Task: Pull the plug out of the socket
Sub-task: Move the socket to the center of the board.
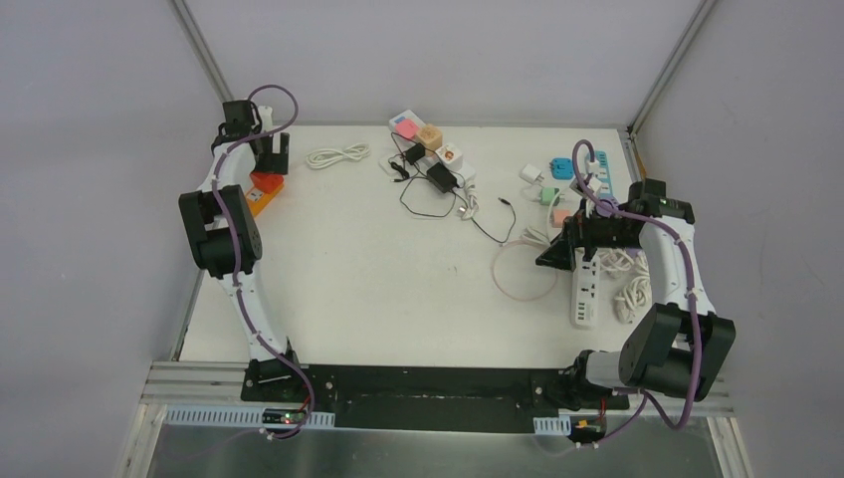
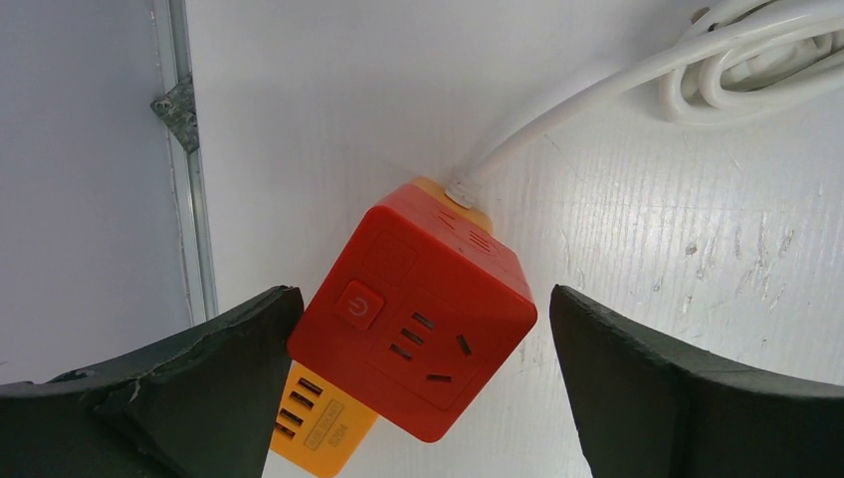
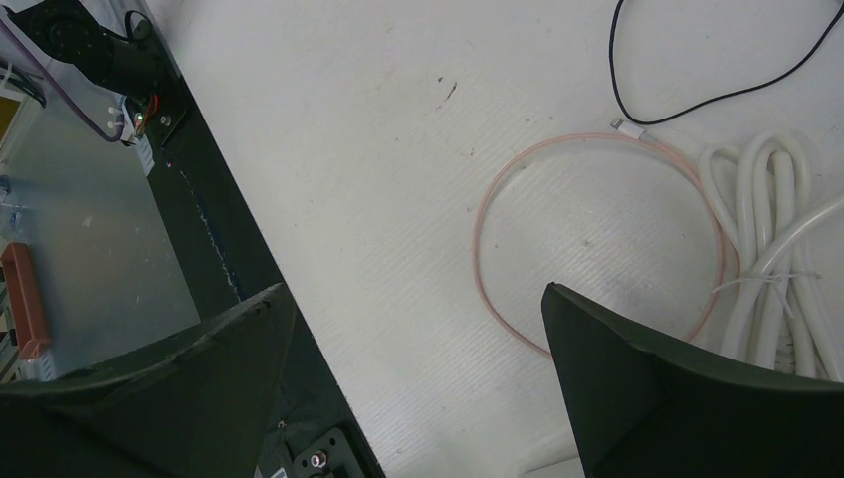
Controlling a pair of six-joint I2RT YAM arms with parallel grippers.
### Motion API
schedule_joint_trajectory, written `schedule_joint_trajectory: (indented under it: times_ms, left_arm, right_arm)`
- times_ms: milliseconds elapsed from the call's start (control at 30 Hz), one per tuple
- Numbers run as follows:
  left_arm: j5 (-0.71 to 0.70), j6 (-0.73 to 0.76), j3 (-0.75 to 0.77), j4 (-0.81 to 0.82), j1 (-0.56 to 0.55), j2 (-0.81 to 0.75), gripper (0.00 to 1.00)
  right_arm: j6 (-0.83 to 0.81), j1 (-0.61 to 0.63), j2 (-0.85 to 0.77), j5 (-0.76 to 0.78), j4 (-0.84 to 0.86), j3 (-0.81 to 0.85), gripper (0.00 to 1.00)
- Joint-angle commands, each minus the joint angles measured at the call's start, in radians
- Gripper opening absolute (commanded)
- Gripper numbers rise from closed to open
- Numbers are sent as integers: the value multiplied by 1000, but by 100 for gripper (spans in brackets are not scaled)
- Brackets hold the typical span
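Our left pincer [image 2: 423,299] gapes wide and empty, so we centre the red plastic cube socket [image 2: 413,334] between its fingers [image 2: 179,388] before closing.

A pink cable loop [image 3: 587,135] lies on the white table [image 3: 378,149] — a black cable [image 3: 737,95] just beside.
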Motion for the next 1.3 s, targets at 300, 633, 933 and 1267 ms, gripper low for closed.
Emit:
schedule_joint_trajectory:
  times_ms: [300,633,933,1267]
  left_arm:
    - [32,-13,72,-4,6,81,99]
    - [83,-47,48,17,6,85,77]
    - [110,-185,-98,59,-5,-63,17]
    - [92,-399,-360,56,-129,-343,0]
  right_arm:
    - [-36,6,-2,-7,-3,41,100]
    - [-36,6,-4,-8,-4,42,100]
    - [-30,20,-38,-29,-6,43,100]
    - [67,63,-46,-53,49,40,100]
